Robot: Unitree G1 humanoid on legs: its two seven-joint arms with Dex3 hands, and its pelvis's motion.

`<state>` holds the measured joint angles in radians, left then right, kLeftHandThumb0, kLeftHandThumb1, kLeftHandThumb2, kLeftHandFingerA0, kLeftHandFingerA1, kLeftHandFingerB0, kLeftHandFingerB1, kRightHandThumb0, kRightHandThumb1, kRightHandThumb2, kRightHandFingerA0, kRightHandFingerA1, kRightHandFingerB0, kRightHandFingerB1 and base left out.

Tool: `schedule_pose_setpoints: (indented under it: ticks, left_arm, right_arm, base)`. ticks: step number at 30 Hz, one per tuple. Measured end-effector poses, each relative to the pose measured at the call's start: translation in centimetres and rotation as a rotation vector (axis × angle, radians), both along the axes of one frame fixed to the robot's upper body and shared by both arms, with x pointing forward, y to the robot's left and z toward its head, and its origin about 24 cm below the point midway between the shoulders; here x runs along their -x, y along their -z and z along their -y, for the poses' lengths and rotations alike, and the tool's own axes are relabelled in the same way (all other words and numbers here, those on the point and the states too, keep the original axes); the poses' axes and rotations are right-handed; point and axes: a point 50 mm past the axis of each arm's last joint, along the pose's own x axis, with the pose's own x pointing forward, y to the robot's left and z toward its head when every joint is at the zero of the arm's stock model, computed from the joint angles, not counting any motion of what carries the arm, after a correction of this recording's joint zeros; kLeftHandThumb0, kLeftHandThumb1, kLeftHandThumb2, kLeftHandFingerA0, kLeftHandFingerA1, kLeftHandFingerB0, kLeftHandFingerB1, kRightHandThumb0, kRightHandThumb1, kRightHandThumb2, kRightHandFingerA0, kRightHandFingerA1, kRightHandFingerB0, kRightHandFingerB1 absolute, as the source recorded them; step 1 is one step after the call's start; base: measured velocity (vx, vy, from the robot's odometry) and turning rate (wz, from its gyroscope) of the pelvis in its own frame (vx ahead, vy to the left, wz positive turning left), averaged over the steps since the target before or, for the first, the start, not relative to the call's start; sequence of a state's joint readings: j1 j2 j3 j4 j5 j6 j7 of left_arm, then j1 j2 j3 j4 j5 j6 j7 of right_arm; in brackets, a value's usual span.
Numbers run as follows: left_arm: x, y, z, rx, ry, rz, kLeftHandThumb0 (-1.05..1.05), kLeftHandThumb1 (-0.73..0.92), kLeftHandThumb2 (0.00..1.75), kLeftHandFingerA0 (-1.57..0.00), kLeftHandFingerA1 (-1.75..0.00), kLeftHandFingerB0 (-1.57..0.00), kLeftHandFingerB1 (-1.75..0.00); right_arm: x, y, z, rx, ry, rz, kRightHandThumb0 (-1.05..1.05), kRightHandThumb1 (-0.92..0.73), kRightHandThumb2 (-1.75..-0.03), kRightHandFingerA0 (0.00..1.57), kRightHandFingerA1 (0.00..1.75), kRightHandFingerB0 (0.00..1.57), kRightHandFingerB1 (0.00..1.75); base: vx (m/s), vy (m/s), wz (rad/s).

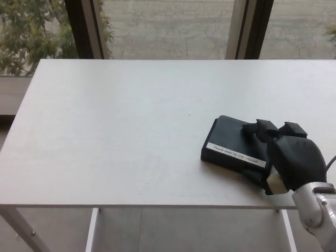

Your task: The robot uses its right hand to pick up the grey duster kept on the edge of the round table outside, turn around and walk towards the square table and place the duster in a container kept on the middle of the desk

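1. Dark duster [231,146] with white label strip lying flat at lower right of white surface [131,131], near front edge.
2. Right robot hand [286,157] grasping duster's right end, fingers [262,128] draped over top.

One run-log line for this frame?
phase: grasping | right robot hand: on duster, grip unclear | duster: flat on white table | left: not in view
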<state>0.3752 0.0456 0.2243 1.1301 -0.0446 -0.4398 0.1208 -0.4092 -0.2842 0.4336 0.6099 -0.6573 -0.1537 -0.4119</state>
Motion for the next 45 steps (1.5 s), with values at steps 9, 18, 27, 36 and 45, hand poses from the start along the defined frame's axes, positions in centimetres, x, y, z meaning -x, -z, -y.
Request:
schedule_pose_setpoints:
  ticks: [9, 18, 27, 36, 45]
  left_arm:
    - [0.0, 0.0, 0.2, -0.020, 0.030, -0.007, 0.05, 0.65, 0.93, -0.96, -1.07, -0.89, -0.85]
    - [0.1, 0.0, 0.2, -0.027, 0.029, -0.001, 0.07, 0.60, 0.99, -1.00, -1.09, -0.90, -0.88]
    - [0.4, -0.1, 0.4, -0.036, 0.052, -0.003, 0.05, 0.64, 0.99, -1.00, -1.06, -0.89, -0.87]
    - [0.6, 0.0, 0.4, -0.051, 0.071, -0.018, 0.07, 0.63, 0.96, -1.00, -1.04, -0.91, -0.87]
    - [0.9, -0.1, 0.4, -0.060, 0.081, -0.031, 0.10, 0.59, 1.02, -1.00, -1.05, -0.89, -0.87]
  right_arm:
    - [-0.2, -1.6, -1.0, -0.018, -0.097, 0.195, -0.22, -0.68, -0.80, 0.87, 1.75, 0.71, 1.43]
    - [0.1, -2.2, -1.4, -0.008, -0.155, 0.268, -0.18, -0.65, -0.75, 0.88, 1.75, 0.69, 1.52]
    - [0.2, -2.8, -1.7, 0.022, -0.200, 0.364, -0.14, -0.57, -0.78, 0.89, 1.75, 0.65, 1.62]
    - [-0.7, -5.9, -2.5, 0.042, -0.266, 0.544, -0.15, -0.50, -0.77, 0.85, 1.69, 0.64, 1.62]
    - [-0.5, -6.9, -2.5, 0.075, -0.323, 0.649, -0.21, -0.56, -0.74, 0.92, 1.44, 0.74, 1.47]
  base:
    - [0.00, 0.000, 0.00]
    - [0.00, 0.000, 0.00]
    - [0.00, 0.000, 0.00]
    - [0.00, 0.000, 0.00]
    - [0.00, 0.000, 0.00]
